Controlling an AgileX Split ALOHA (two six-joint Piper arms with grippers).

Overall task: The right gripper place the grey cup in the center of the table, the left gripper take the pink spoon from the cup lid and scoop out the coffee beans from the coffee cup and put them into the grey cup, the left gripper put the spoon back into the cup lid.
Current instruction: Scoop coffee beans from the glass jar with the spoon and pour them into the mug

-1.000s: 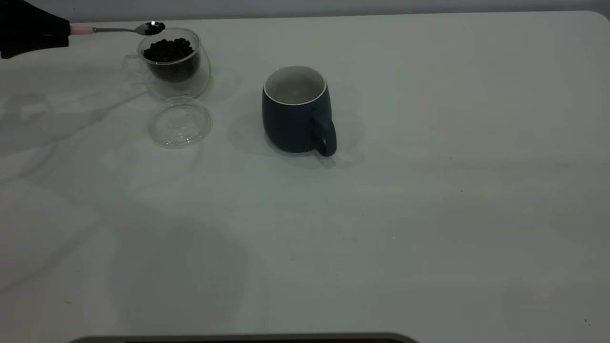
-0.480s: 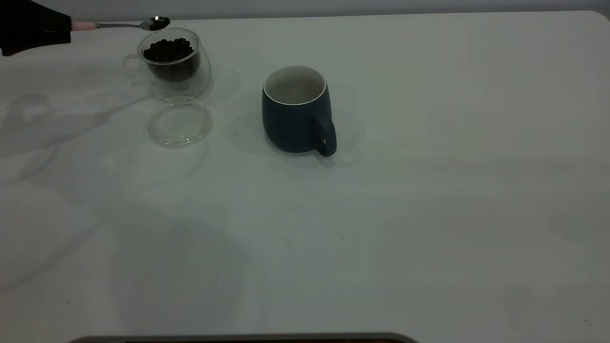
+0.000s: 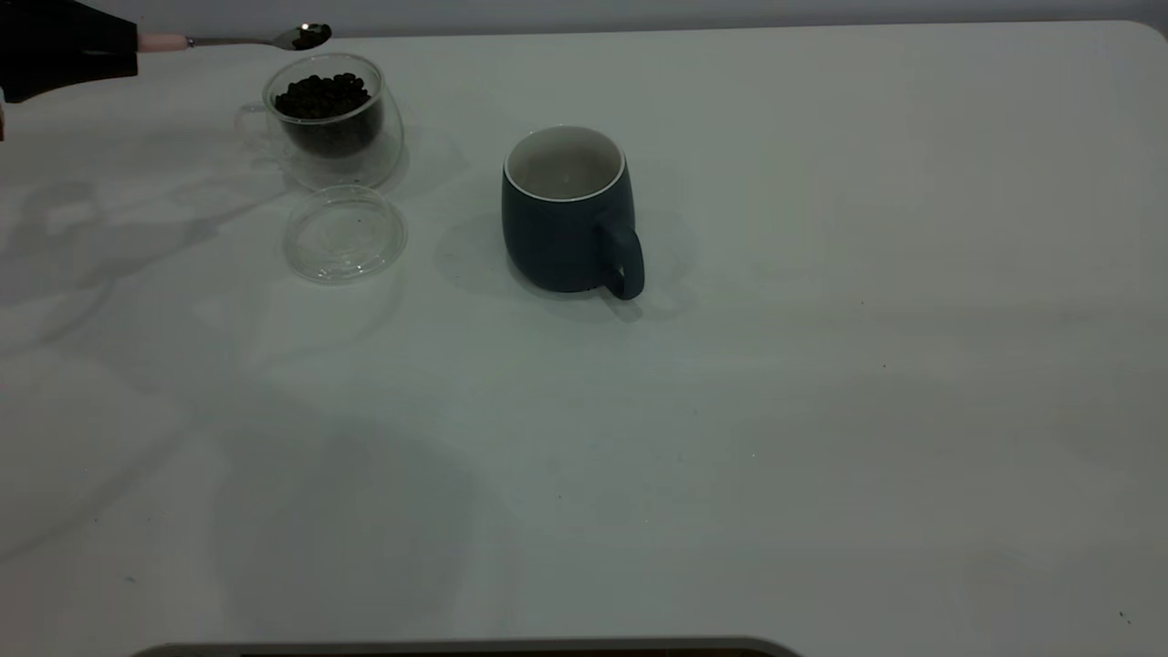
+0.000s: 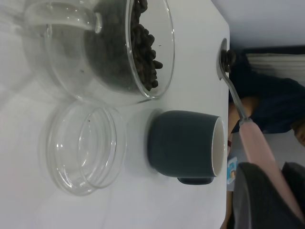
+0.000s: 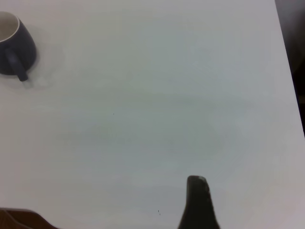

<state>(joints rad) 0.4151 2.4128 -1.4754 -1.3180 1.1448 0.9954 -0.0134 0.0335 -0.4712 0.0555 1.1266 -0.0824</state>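
Observation:
My left gripper (image 3: 130, 50) at the table's far left is shut on the pale handle of the pink spoon (image 3: 233, 40). The spoon is held level above the rim of the coffee cup (image 3: 333, 137), with a few coffee beans in its bowl (image 3: 311, 36). More coffee beans (image 3: 321, 94) fill the glass cup. The cup lid (image 3: 345, 235) lies bare in front of it. The grey cup (image 3: 566, 224) stands upright near the middle of the table (image 3: 821, 365), handle toward the near edge. In the left wrist view the spoon (image 4: 255, 145) hangs clear of the grey cup (image 4: 183, 143). Only one dark finger (image 5: 198, 202) of the right gripper shows, far from the grey cup (image 5: 16, 45).
A person in dark clothing (image 4: 267, 95) is beyond the table's edge in the left wrist view. A dark strip (image 3: 456, 650) runs along the near edge. The table's right half is bare white surface.
The left gripper has lifted the loaded spoon a little higher and carried it slightly to the right, above the coffee cup's rim. The cups and lid have not moved.

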